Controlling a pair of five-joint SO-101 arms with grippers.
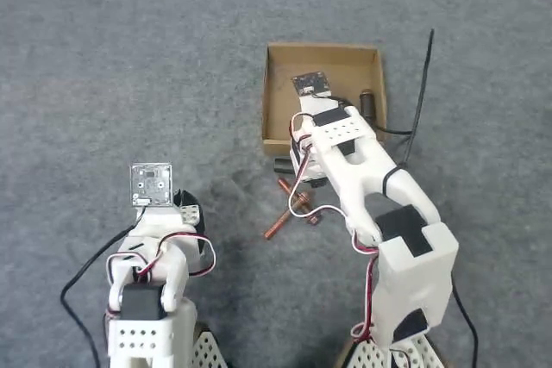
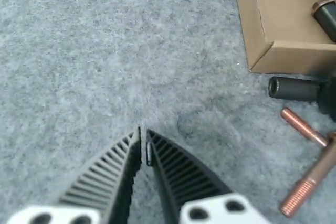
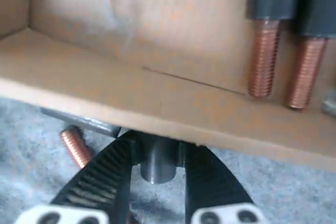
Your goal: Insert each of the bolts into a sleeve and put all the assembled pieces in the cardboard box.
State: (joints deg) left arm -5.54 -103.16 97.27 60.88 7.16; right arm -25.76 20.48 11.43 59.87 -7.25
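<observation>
Dark grey cylindrical sleeve (image 3: 156,169): stiff, slippery, we judge; right tool (image 3: 157,148) grips it across barrel; left tool (image 2: 143,136) nearly closed, empty.

No text, number, label or sign can be read anywhere. The walls of the cardboard box (image 1: 266,101) are plain. The copper bolts (image 1: 280,223) and the dark sleeve (image 2: 291,88) carry no legible marking, and the small circuit boards (image 1: 151,184) on the arms' wrists show nothing readable.
</observation>
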